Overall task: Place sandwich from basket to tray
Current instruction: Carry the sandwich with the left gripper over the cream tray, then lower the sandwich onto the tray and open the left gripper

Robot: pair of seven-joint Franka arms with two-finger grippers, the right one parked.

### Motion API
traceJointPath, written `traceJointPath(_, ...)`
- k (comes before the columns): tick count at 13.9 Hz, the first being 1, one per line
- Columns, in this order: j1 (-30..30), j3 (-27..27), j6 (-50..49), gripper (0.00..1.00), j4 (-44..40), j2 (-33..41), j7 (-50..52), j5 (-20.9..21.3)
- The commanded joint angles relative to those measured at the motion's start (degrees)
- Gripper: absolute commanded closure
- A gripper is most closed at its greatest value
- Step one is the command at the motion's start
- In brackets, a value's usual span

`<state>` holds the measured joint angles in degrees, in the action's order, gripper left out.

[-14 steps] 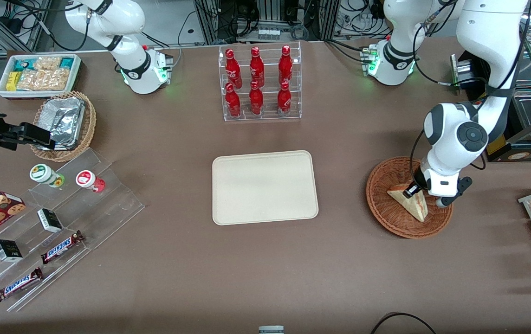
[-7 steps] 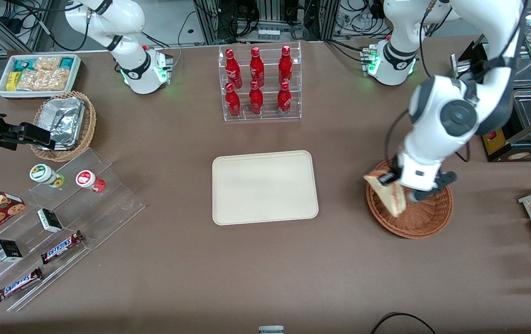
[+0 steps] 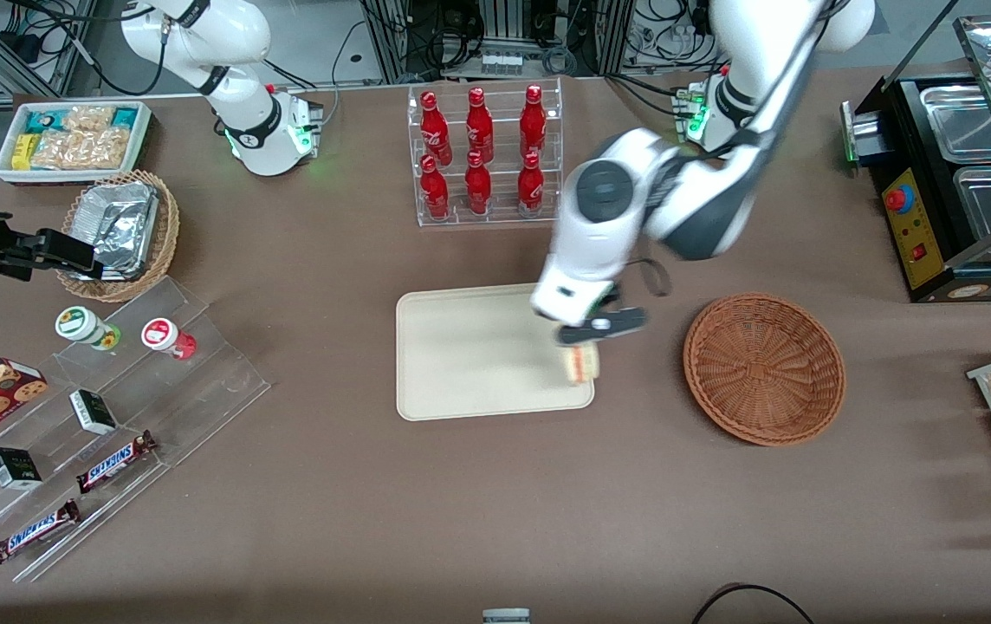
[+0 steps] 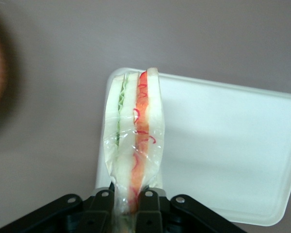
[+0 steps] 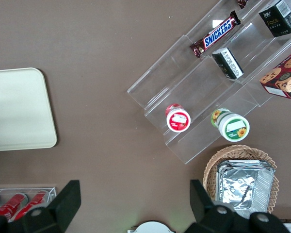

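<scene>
Since it hangs by one narrow end from the gripper point(image 3: 584, 340), the sandwich point(image 3: 581, 363) looks light and soft: three pale slices with red-orange filling in one gap and green in the other, sealed in thin clear film that I judge slick and easy to crease. The wrist camera shows the two black fingers point(image 4: 103, 206) closed on the wedge's tip, with the rest point(image 4: 134, 133) hanging free toward the tray point(image 4: 223, 145). That grip seems safe enough for something so light, though a hard squeeze would probably dent the bread, and the film could slide between the pads. In the middle of the front picture, the sandwich sits over the right-hand edge of the cream tray point(image 3: 478, 355), near its lower right corner, held above it; I cannot tell whether it touches. Nothing else shows on the tray. To the right of it, the round reddish-brown basket point(image 3: 764, 368) lies empty, well apart from the gripper. At upper left, a white bin point(image 3: 71, 139) holds snack packets, and just below it a lighter wicker basket point(image 3: 165, 250) holds crumpled foil. The release should be low and gentle so the wedge tips flat inside the rim.
</scene>
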<state>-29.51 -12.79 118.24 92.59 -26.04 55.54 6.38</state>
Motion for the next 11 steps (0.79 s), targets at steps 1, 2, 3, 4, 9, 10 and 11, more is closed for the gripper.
traceJointPath(1,-4.4,0.7,-0.6,1.0,-10.9,-9.9,1.1,3.0)
traceJointPath(2,-6.1,0.7,0.7,1.0,-11.7,-11.6,1.1,3.8)
traceJointPath(3,-7.3,0.8,2.8,1.0,-11.7,-12.7,1.0,4.5)
traceJointPath(4,-7.8,0.8,4.8,1.0,-11.7,-13.8,0.9,5.4)
traceJointPath(9,-10.8,1.1,7.5,1.0,-14.6,-19.5,1.0,8.3)
traceJointPath(10,-10.9,1.0,7.5,1.0,-15.0,-20.1,1.0,8.6)
traceJointPath(11,-11.1,1.0,7.5,1.0,-15.1,-20.5,1.0,8.6)
